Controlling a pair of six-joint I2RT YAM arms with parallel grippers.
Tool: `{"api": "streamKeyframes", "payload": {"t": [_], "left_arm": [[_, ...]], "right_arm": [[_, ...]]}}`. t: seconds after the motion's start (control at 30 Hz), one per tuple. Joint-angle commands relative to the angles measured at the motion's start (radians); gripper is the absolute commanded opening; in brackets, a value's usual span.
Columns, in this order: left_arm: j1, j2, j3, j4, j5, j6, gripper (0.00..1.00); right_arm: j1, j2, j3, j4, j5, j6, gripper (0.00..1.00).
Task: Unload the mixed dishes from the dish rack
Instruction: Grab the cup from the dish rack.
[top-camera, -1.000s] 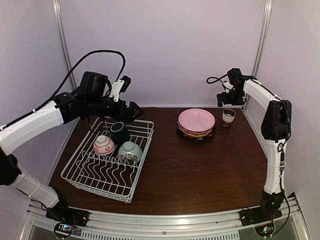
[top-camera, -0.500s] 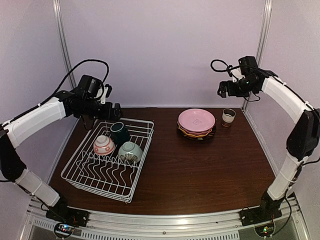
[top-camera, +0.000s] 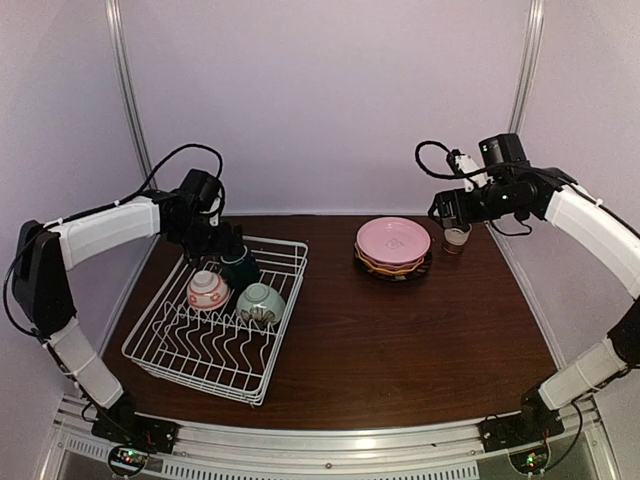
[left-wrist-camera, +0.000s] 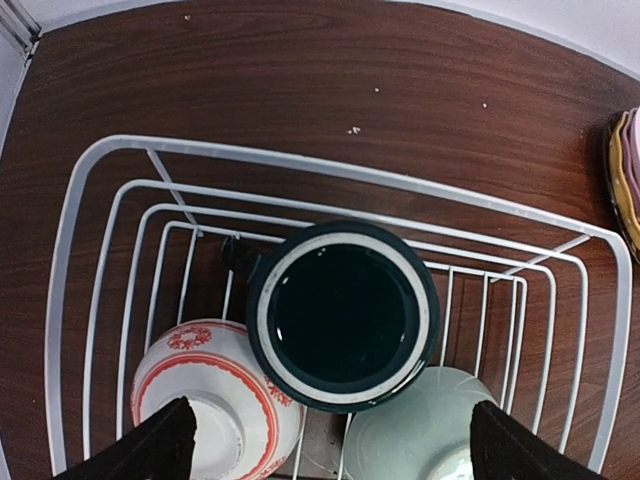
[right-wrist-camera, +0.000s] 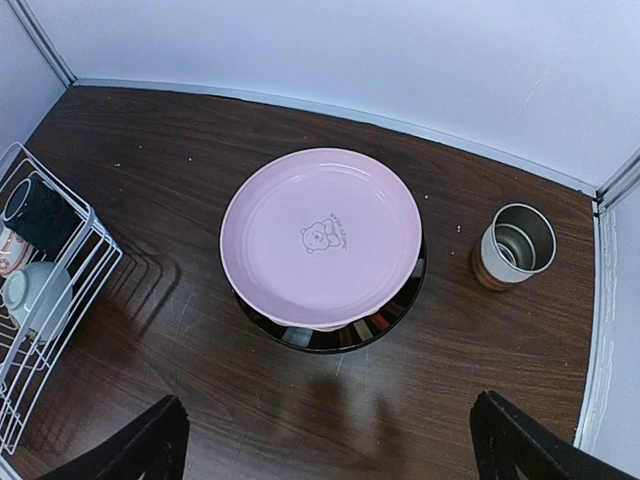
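The white wire dish rack (top-camera: 215, 335) sits at the left and holds a dark green cup (top-camera: 240, 266), a white-red patterned bowl (top-camera: 208, 290) and a pale green bowl (top-camera: 261, 302). My left gripper (top-camera: 228, 246) hangs open just above the dark green cup (left-wrist-camera: 340, 315), its fingertips (left-wrist-camera: 165, 445) spread wide over the two bowls (left-wrist-camera: 215, 400) (left-wrist-camera: 425, 430). The plates are stacked at the back right with the light pink plate (top-camera: 393, 240) (right-wrist-camera: 320, 235) on top. A beige-brown cup (top-camera: 457, 235) (right-wrist-camera: 515, 245) stands beside them. My right gripper (top-camera: 447, 208) is open and empty, high above the table.
The rack's wavy plate slots (top-camera: 215, 345) hold nothing. The rack's far rim (left-wrist-camera: 330, 170) lies near the back wall. A dark brown plate (right-wrist-camera: 330, 335) shows under the stack. Bare brown table (top-camera: 400, 340) lies between rack and plates.
My left arm has pulled in and come down over the rack's far end, above the dark green cup. My right arm has swung away from the back corner, out above the table.
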Motion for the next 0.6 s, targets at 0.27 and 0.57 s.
{"api": "streamKeyframes", "payload": {"t": [0.27, 0.57], "left_arm": [[0.006, 0.141, 0.048, 0.064, 0.010, -0.060, 0.97], [0.006, 0.230, 0.094, 0.087, 0.006, -0.058, 0.97]], "right_arm": [[0.024, -0.125, -0.135, 0.041, 0.011, 0.037, 1.00], [0.024, -0.131, -0.167, 0.057, 0.003, 0.042, 1.00]]}}
